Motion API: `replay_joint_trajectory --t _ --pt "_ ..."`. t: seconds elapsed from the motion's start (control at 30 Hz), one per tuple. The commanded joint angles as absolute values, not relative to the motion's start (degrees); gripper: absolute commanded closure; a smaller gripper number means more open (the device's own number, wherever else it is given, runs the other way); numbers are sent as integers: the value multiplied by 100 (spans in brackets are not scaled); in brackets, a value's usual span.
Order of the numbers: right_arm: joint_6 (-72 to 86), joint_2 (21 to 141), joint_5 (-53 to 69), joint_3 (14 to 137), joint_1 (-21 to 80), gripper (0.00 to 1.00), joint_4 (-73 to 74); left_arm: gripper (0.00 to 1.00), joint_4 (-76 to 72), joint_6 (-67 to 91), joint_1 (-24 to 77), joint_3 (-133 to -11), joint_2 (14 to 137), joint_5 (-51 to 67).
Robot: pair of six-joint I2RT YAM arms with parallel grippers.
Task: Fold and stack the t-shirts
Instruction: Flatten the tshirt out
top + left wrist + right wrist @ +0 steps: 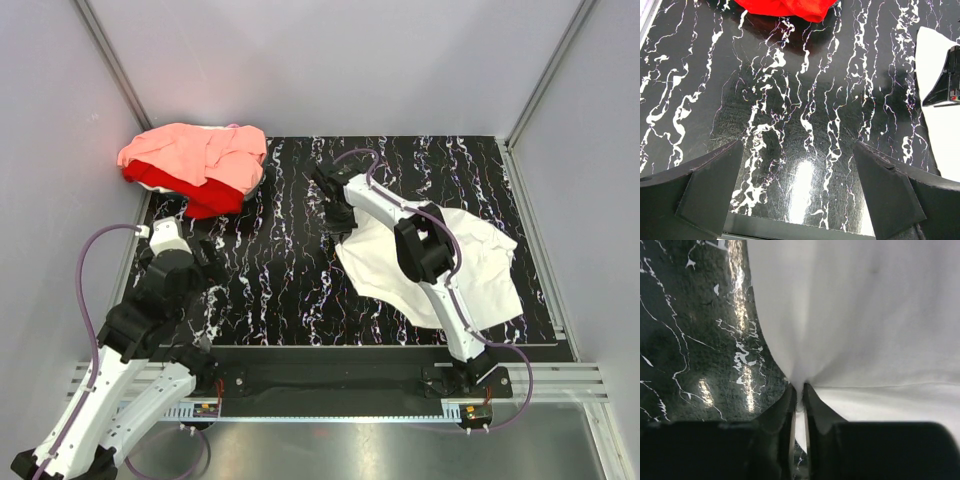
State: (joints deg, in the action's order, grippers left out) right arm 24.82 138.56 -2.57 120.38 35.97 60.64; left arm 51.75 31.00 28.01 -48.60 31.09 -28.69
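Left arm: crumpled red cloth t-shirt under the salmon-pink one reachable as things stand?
Probably yes. The left arm has its jaws open and empty, with only bare black marbled tabletop before the red cloth t-shirt. The salmon-pink t-shirt covers its top, but the near edge is exposed.

Both arms are white shells with black joints, the left arm (105, 388) low in the left corner of the overhead frame and the right arm (452, 310) right of centre. A dull purple cable (82, 280) loops off the left one, and another arcs over the right one near the frame's middle. A small orange-red tag (208, 407) shows at the bottom edge. Close up, the left fingers (705, 190) are matt black wedges with flat faces; the right fingers (817, 412) are black too, narrow and tapering
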Motion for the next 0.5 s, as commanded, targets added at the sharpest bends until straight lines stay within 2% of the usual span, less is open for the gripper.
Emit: replay_joint_trajectory --t 0.0,0.07,0.23,0.37,0.4,0.47 --pt "2312 14045 -413 12488 3604 87 6407 1 4887 2988 2777 -4834 3120 -2830" --pt "2215 14124 -352 12873 3630 100 6635 1 4887 2988 2769 -4834 3129 -2821" --pt "2004 13887 -114 14051 4006 100 7416 1 4904 2997 2760 -4843 3147 -2856" --pt "2083 13179 278 15789 4218 100 8199 1 4922 3015 2751 -4843 3112 -2900" --pt "2161 12923 307 15846 4227 100 8235 1 4922 3015 2751 -4843 3103 -2909" --pt "2241 11729 -120 15104 4219 100 8096 1 4931 3024 2751 -4843 3068 -2918"
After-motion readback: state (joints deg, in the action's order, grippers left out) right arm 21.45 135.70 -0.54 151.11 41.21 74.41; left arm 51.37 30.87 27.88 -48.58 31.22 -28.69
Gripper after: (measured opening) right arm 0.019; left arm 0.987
